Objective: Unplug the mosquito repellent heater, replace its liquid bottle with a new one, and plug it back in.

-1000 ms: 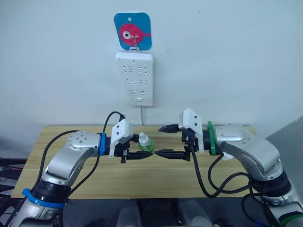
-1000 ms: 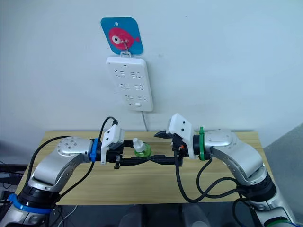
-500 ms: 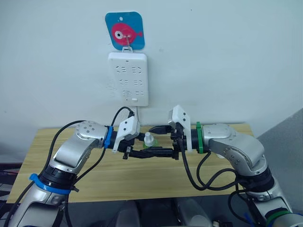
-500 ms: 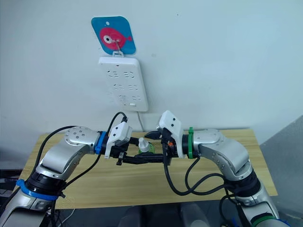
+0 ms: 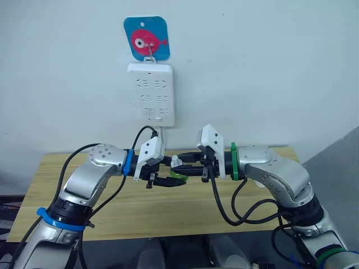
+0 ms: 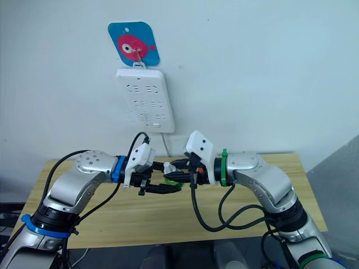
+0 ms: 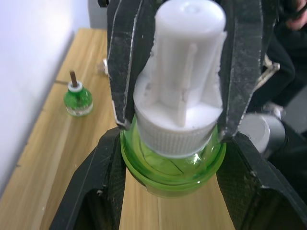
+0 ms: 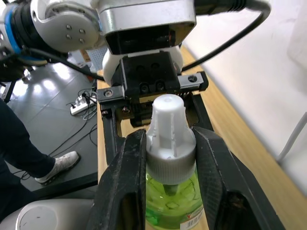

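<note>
Backdrop: pale wall with a white power strip [image 5: 150, 93] hanging from a blue fish hook [image 5: 147, 38], none of its sockets in use; a wooden table [image 5: 112, 213] stands below
Bottle: a green liquid bottle [image 7: 172, 165] with a tall white cap [image 7: 184, 96] is held in the air above the table, between the two arms
Left gripper [image 7: 173, 143]: clenched on the green body, one finger on each side
Right gripper [image 8: 169, 139]: clamped on the ribbed white collar of the cap, facing the left one nose to nose
Step, as I judge it: taking the cap off the new bottle, one arm holding and the other twisting or pulling
Other bottle: a second green bottle [image 7: 78, 98], uncapped with a brown wick showing, stands upright on the table near the wall, well apart from the grippers
Risk 1: the smooth round body may spin in the left grip, so the cap turns with it and never loosens
Risk 2: a pull off the bottle's axis could tilt it, snap the wick inside or spill liquid
Risk 3: if the cap lets go suddenly, the bottle may drop to the table
</note>
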Robot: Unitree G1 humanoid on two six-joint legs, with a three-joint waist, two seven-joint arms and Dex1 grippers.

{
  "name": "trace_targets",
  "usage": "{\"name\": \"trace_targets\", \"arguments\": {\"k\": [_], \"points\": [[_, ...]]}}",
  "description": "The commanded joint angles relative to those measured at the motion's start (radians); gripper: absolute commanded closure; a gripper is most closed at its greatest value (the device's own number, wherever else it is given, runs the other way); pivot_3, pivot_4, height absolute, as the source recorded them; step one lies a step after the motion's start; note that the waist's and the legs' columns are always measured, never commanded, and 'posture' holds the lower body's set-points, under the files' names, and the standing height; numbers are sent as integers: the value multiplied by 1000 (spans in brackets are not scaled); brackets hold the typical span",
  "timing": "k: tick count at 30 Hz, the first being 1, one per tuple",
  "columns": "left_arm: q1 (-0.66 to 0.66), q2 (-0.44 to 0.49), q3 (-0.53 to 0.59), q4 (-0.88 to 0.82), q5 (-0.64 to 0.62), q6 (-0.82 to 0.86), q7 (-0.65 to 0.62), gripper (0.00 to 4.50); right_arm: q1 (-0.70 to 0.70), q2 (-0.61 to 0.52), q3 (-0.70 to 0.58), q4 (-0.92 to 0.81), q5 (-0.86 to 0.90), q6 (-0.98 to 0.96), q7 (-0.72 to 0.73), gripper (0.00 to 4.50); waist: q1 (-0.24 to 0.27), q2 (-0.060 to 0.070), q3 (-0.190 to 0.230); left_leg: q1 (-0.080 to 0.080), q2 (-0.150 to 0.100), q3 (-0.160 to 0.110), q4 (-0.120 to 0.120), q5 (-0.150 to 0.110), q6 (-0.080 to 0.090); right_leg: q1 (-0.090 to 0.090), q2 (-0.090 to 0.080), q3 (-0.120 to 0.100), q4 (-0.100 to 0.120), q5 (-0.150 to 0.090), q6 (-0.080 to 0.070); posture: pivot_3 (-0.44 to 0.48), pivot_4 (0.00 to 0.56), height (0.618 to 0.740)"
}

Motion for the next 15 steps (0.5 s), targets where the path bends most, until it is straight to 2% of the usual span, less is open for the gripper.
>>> {"name": "trace_targets", "arguments": {"k": [1, 4, 15], "points": [[-2, 10, 51, 37, 8, -61, 2, 1272, -6, 6, -37, -25, 52, -50, 44, 3466, 0, 0, -7, 0, 0, -1, 0, 0, 0, 0, 0, -2, 0, 0, 0, -101, 79, 735], [-7, 24, 55, 60, 11, -68, -11, 353, -7, 14, -78, -22, 75, -84, 56, 3466, -1, 0, -14, 0, 0, -4, -1, 3, -2, 1, 0, -3, 1, 1, -1, -102, 69, 735], [-68, 13, 110, -42, -189, 245, 27, 334, -9, 2, -126, -7, 155, -84, 79, 3466, -1, 1, -48, 1, -2, -14, -1, 7, 0, 7, 0, -12, 2, 2, -3, -100, 39, 735]]}}
